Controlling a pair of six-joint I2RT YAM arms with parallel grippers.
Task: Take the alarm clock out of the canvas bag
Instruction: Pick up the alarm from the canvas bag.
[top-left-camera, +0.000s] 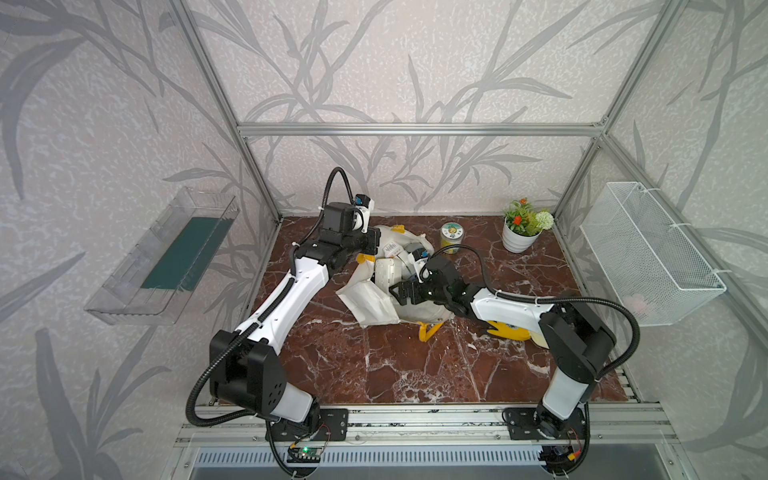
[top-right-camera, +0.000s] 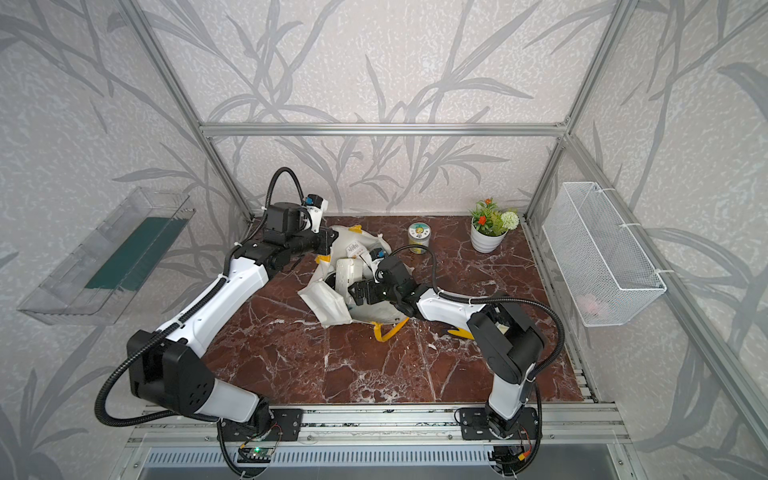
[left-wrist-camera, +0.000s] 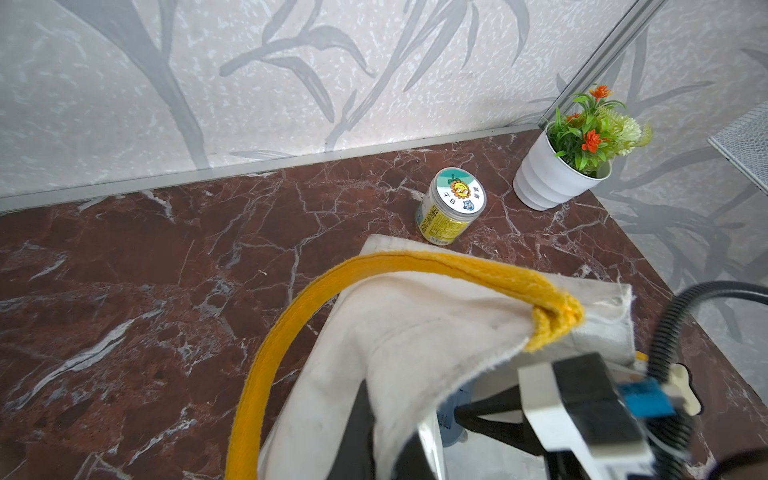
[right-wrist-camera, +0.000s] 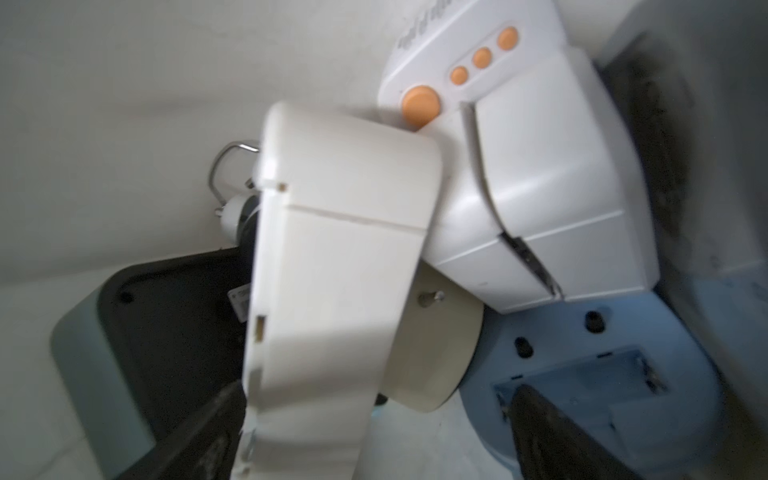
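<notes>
Between the wide-spread fingers (right-wrist-camera: 552, 449) of the right gripper (right-wrist-camera: 379, 387), inside the canvas bag (top-left-camera: 374, 305), lies the cream alarm clock (right-wrist-camera: 340, 270), not clamped; whether the nearer finger touches it cannot be told. Past those fingers sit a white clock with orange buttons (right-wrist-camera: 540, 166) and a blue clock (right-wrist-camera: 602, 353). At the bag's rim beside a yellow handle (left-wrist-camera: 415, 261), the left gripper (top-left-camera: 373, 245) is pinched shut on the fabric.

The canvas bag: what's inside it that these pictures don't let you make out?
Right wrist view: blurred, close; the white casings and blue casing show only backs and sides, no dial.
Both top views: the right gripper and folds of the canvas bag cover most contents.
Left wrist view: draped cloth blocks nearly all the inside.
</notes>
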